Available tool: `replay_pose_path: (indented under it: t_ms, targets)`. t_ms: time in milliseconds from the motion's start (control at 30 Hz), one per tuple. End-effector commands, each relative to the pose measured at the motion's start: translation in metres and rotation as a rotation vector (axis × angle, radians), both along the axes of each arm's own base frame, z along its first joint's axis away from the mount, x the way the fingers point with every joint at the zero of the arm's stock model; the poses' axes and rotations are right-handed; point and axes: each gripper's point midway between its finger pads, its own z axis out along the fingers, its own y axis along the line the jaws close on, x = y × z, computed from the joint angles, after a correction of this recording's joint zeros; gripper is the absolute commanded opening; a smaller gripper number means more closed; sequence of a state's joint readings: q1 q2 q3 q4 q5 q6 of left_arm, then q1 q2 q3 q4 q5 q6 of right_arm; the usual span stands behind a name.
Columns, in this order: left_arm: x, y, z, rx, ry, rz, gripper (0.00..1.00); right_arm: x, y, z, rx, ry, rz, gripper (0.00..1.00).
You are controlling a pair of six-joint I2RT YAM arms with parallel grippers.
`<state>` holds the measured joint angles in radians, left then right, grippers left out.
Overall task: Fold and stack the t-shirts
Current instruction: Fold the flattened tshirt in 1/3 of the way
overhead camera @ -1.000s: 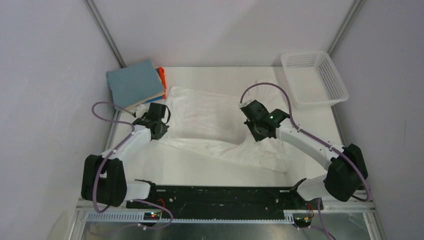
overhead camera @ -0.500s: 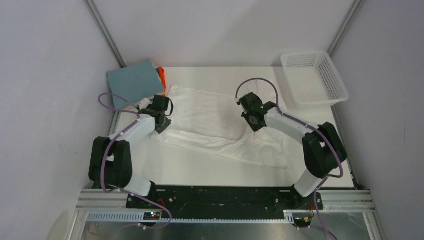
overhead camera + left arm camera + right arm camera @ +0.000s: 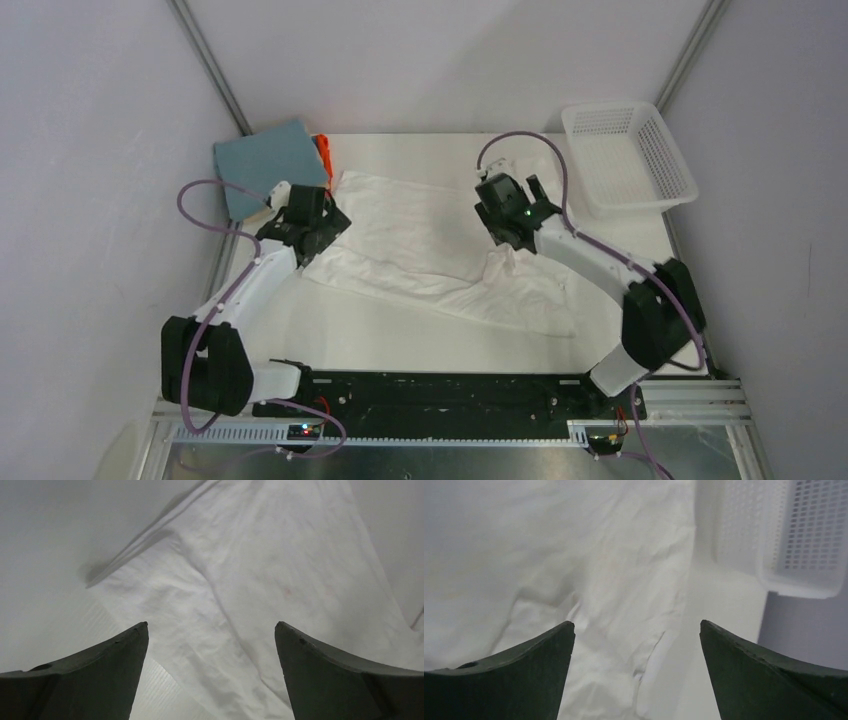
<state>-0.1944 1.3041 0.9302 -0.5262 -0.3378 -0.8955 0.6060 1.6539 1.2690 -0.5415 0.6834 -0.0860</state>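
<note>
A plain white t-shirt [image 3: 420, 245] lies partly folded and wrinkled across the middle of the table, also filling the left wrist view [image 3: 260, 580] and right wrist view [image 3: 589, 580]. My left gripper [image 3: 325, 222] hangs open over the shirt's left edge, nothing between its fingers [image 3: 100, 675]. My right gripper [image 3: 510, 205] hangs open over the shirt's right part, empty too [image 3: 634, 625]. A folded stack sits at the back left: a blue-grey t-shirt [image 3: 265, 165] on top, a beige edge and an orange one [image 3: 323, 152] below.
A white mesh basket [image 3: 628, 158] stands at the back right corner, its wall showing in the right wrist view [image 3: 794, 535]. Grey walls with metal posts close in the table on both sides. Bare white tabletop [image 3: 380, 335] lies in front of the shirt.
Both grippers went from shut to open, letting go of the white shirt. The shirt's near edge was carried back and now lies folded over. Both grippers rose slightly toward the back.
</note>
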Motion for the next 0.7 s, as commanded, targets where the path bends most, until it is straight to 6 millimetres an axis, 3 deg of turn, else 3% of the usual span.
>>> replay_pose_path:
  t_ms: [0, 33, 100, 200, 300, 433, 667]
  targets:
    - [-0.006, -0.028, -0.001, -0.032, 0.013, -0.176, 1.0, -0.068, 0.043, -0.008, 0.166, 0.093, 0.179, 0.99]
    - [-0.007, -0.033, -0.004, -0.036, 0.024, -0.196, 1.0, -0.081, 0.045, -0.025, 0.118, 0.138, 0.258, 0.99]
    - [-0.008, -0.046, -0.009, -0.039, 0.036, -0.249, 1.0, -0.096, 0.056, -0.041, 0.067, 0.189, 0.377, 0.99]
    - [-0.004, -0.061, -0.02, -0.073, 0.046, -0.31, 1.0, -0.093, 0.05, -0.059, 0.002, 0.234, 0.396, 0.99]
    - [-0.005, -0.069, -0.043, -0.099, 0.097, -0.34, 1.0, -0.08, 0.039, -0.073, -0.049, 0.257, 0.373, 0.99]
    - [-0.006, -0.066, -0.067, -0.08, 0.154, -0.327, 1.0, -0.067, 0.017, -0.086, -0.12, 0.28, 0.322, 0.99]
    - [-0.007, -0.051, -0.094, -0.025, 0.221, -0.275, 1.0, -0.009, -0.047, -0.074, -0.237, 0.127, 0.062, 0.99]
